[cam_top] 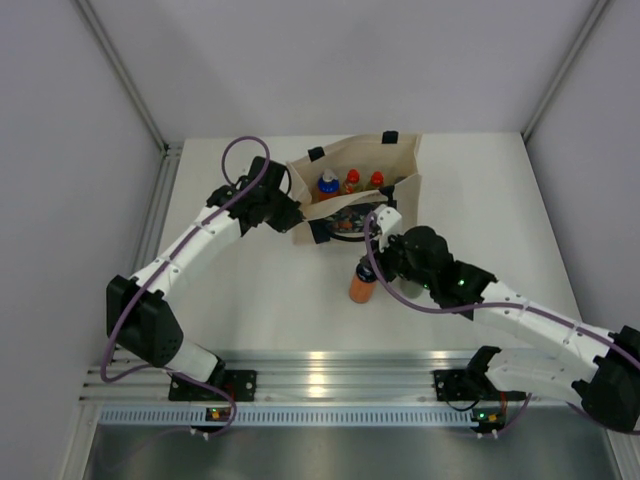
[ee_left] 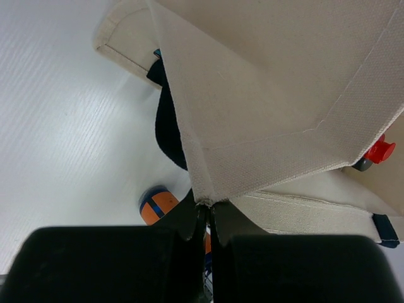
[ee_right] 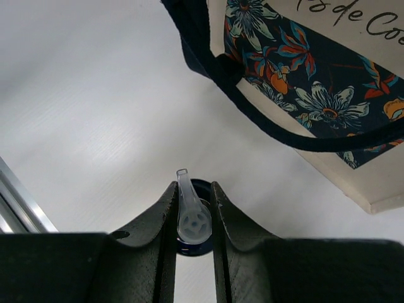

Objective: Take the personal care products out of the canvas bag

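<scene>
The beige canvas bag [cam_top: 352,195] stands open at the back middle of the table. Inside it show a blue-and-white bottle top [cam_top: 327,183] and two red caps [cam_top: 352,179]. My left gripper [cam_top: 292,216] is shut on the bag's near left rim corner [ee_left: 205,199]. My right gripper [cam_top: 372,266] is shut on the clear and blue top [ee_right: 193,219] of an orange bottle [cam_top: 361,287], which is upright at the table in front of the bag. That bottle also shows in the left wrist view [ee_left: 158,205], as does a red cap [ee_left: 379,151] in the bag.
The bag's dark floral panel [ee_right: 315,95] and black handle [ee_right: 211,60] hang just beyond my right gripper. Grey walls close in the table on the left, back and right. A metal rail [cam_top: 320,385] runs along the near edge.
</scene>
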